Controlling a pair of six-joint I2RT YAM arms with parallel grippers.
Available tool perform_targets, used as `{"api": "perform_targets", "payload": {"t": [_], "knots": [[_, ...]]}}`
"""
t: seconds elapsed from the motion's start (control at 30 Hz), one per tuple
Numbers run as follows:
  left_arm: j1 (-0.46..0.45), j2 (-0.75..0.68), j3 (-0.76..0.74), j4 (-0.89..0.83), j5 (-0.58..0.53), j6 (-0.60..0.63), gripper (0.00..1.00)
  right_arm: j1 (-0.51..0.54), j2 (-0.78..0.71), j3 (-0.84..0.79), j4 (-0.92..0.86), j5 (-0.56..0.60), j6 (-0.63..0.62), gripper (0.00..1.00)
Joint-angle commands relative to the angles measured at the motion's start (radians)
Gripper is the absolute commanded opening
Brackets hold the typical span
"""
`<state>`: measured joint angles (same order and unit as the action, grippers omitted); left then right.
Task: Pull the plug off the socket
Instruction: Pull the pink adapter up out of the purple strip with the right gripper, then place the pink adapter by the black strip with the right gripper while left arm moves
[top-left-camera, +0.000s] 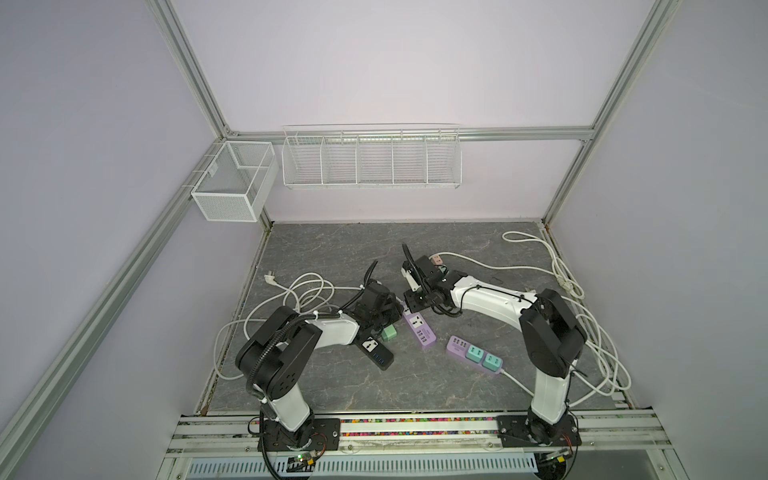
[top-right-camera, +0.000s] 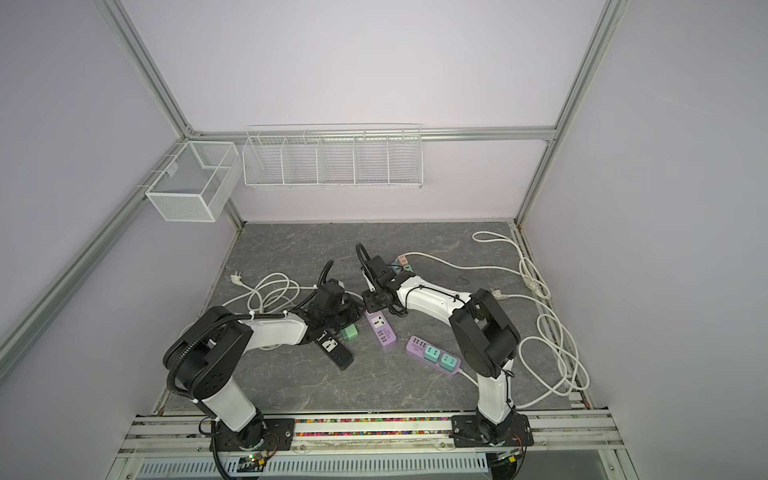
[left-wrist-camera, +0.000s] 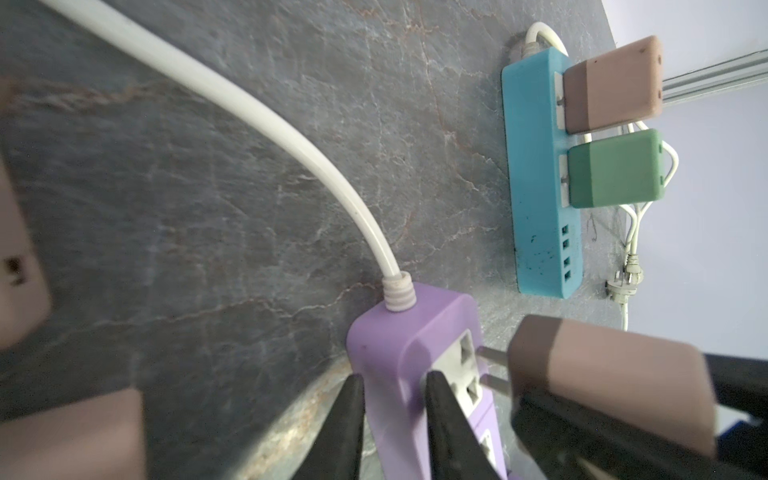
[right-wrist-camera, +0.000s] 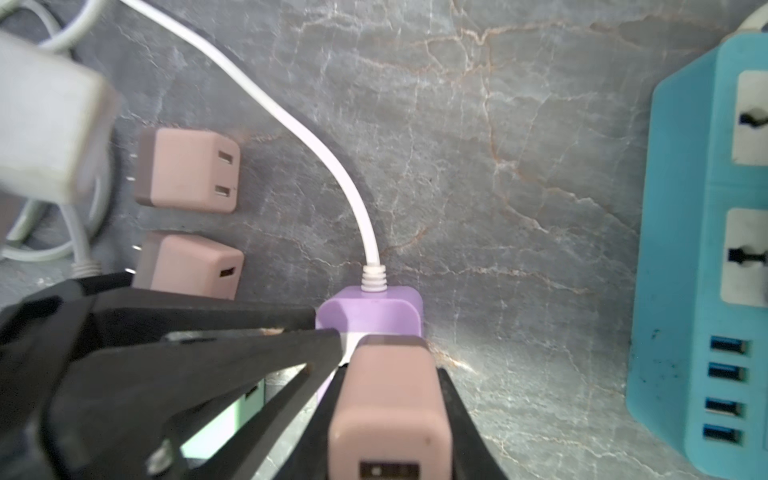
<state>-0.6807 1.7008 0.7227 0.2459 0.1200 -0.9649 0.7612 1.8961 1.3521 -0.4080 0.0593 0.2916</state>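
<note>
The pink plug (right-wrist-camera: 390, 407) sits at the cable end of the purple power strip (left-wrist-camera: 386, 345). It is drawn back so that its two metal prongs (left-wrist-camera: 494, 357) show bare between it and the socket (left-wrist-camera: 463, 361). The right gripper (right-wrist-camera: 390, 374) is clamped on the plug's sides. The left gripper (left-wrist-camera: 395, 378) is pinched on the strip's edge, just beside the socket. In both top views the strip (top-left-camera: 419, 330) lies near the middle of the grey table (top-left-camera: 332, 257), between the two arms. A blue power strip (left-wrist-camera: 536, 166) lies farther from the arm bases, and two loose pink plugs (right-wrist-camera: 187, 170) lie near the purple one.
</note>
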Motion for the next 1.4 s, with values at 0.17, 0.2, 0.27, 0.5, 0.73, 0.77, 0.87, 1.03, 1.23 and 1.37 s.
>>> {"api": "perform_targets", "payload": {"t": [0.17,0.2,0.27,0.5,0.73,0.77,0.87,1.03,1.23,1.37], "knots": [[-0.008,-0.004,-0.007,-0.14,0.002,0.013,0.27,0.001,-0.172,-0.057,0.043,0.03,0.013,0.21],[-0.008,-0.008,0.0,-0.14,0.007,0.014,0.27,0.0,-0.189,-0.068,0.05,0.026,0.016,0.21],[-0.008,-0.018,0.012,-0.137,0.013,0.017,0.27,-0.007,-0.218,-0.089,0.062,0.008,0.028,0.21],[-0.008,-0.112,0.026,-0.156,0.019,0.033,0.27,-0.01,-0.316,-0.167,0.098,-0.072,0.084,0.21],[-0.008,-0.286,-0.011,-0.251,-0.046,0.072,0.28,0.027,-0.385,-0.261,0.152,-0.09,0.158,0.22],[-0.008,-0.31,-0.017,-0.26,-0.05,0.075,0.28,0.028,-0.385,-0.271,0.161,-0.098,0.167,0.22],[-0.008,-0.384,-0.032,-0.292,-0.057,0.089,0.29,0.045,-0.385,-0.298,0.181,-0.112,0.196,0.22],[-0.008,-0.492,-0.049,-0.38,-0.075,0.112,0.31,0.089,-0.379,-0.355,0.251,-0.113,0.253,0.21],[-0.007,-0.635,-0.129,-0.416,-0.118,0.114,0.34,0.141,-0.35,-0.411,0.332,-0.118,0.321,0.21],[-0.007,-0.734,-0.164,-0.467,-0.157,0.132,0.37,0.17,-0.342,-0.452,0.384,-0.099,0.36,0.21]]}}
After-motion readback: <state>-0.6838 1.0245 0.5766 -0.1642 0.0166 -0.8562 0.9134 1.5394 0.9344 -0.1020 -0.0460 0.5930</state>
